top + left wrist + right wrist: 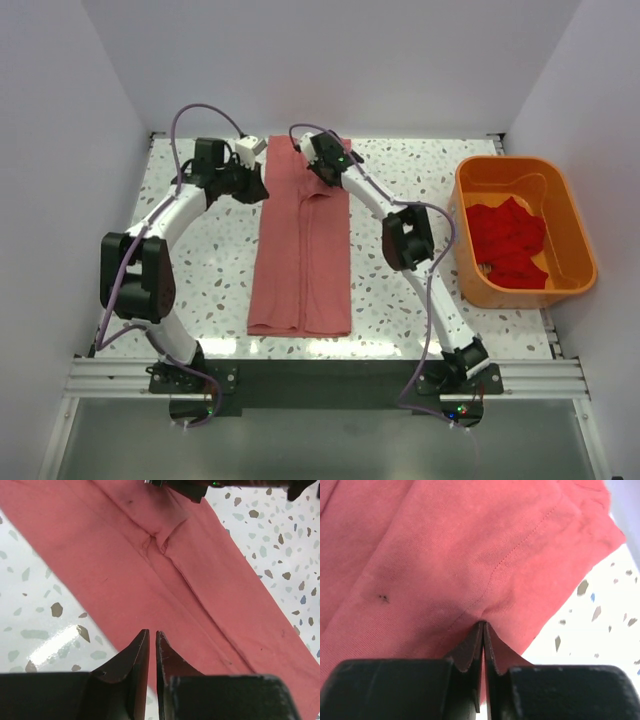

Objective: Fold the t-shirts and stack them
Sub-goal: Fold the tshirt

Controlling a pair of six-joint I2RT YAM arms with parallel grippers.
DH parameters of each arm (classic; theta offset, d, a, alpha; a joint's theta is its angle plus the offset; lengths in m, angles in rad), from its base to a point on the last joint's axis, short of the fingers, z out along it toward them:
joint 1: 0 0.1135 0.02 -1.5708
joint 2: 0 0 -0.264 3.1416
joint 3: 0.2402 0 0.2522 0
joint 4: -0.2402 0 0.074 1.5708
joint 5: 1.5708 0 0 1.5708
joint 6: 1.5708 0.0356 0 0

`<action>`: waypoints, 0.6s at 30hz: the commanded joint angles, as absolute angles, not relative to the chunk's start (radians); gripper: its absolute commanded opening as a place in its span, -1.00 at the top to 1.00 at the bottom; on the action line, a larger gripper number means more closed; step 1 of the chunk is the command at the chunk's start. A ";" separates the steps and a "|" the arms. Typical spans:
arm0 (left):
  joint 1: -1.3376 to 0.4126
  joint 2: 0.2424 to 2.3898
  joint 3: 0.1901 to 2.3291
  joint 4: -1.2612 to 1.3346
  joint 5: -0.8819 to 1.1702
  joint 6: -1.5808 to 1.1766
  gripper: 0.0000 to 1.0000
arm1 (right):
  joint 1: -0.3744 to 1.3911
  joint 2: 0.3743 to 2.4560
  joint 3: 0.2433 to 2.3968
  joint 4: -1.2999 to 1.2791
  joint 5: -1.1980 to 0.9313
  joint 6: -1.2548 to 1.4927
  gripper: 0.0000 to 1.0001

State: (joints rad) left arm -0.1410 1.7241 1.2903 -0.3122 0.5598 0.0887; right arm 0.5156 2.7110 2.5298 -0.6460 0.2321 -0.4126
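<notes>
Right wrist view first: the right gripper (pixel 483 626) has its fingers pressed tight together, pinching a fold of the pink t-shirt (pixel 470 555) that bunches up right at the tips. There's a sleeve seam running just above the pinch, and a bit of speckled tabletop (pixel 600 630) shows off to the right.

Over on the left wrist cam, the left gripper (pixel 153 634) is pretty much closed too, just a sliver between the tips. It sits over the shirt's edge, but well above it, and it hasn't got any cloth and isn't even touching it.

From the top cam, the shirt is folded into a long narrow strip down the middle of the tabletop, both arms reaching to its far end. An orange bin (pixel 470 180) sits well off to the right with red t-shirts (pixel 510 240) crumpled inside.
</notes>
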 commanded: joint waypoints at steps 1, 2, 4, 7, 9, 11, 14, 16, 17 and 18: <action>-0.120 1.675 1.275 -0.275 0.528 0.098 0.69 | 0.534 2.758 2.548 -0.424 0.317 -0.479 0.85; -0.118 1.674 1.278 -0.276 0.525 0.109 0.66 | 0.534 2.741 2.536 -0.398 0.327 -0.485 0.81; -0.118 1.678 1.305 -0.310 0.538 0.165 0.62 | 0.534 2.648 2.473 -0.348 0.325 -0.482 0.71; -0.120 1.709 1.337 -0.366 0.578 0.209 0.62 | 0.534 2.489 2.386 -0.354 0.266 -0.445 0.63; -0.123 1.742 1.353 -0.402 0.600 0.215 0.66 | 0.534 2.407 2.340 -0.383 0.238 -0.419 0.58; -0.126 1.788 1.376 -0.411 0.595 0.204 0.68 | 0.534 2.304 2.260 -0.411 0.188 -0.407 0.49; -0.126 1.860 1.408 -0.423 0.586 0.166 0.73 | 0.534 2.225 2.152 -0.480 0.126 -0.385 0.48; -0.126 1.894 1.431 -0.428 0.574 0.144 0.75 | 0.532 2.210 2.102 -0.532 0.109 -0.371 0.50; -0.126 1.923 1.436 -0.423 0.571 0.140 0.76 | 0.531 2.217 2.097 -0.557 0.089 -0.367 0.51; -0.126 1.940 1.445 -0.422 0.557 0.134 0.76 | 0.531 2.224 2.097 -0.581 0.065 -0.362 0.52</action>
State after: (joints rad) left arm -0.1253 1.8919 1.3960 -0.3969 0.5671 0.1646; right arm 0.5301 2.2406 2.1334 -0.4973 0.1535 -0.4042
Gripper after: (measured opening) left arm 0.124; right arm 0.245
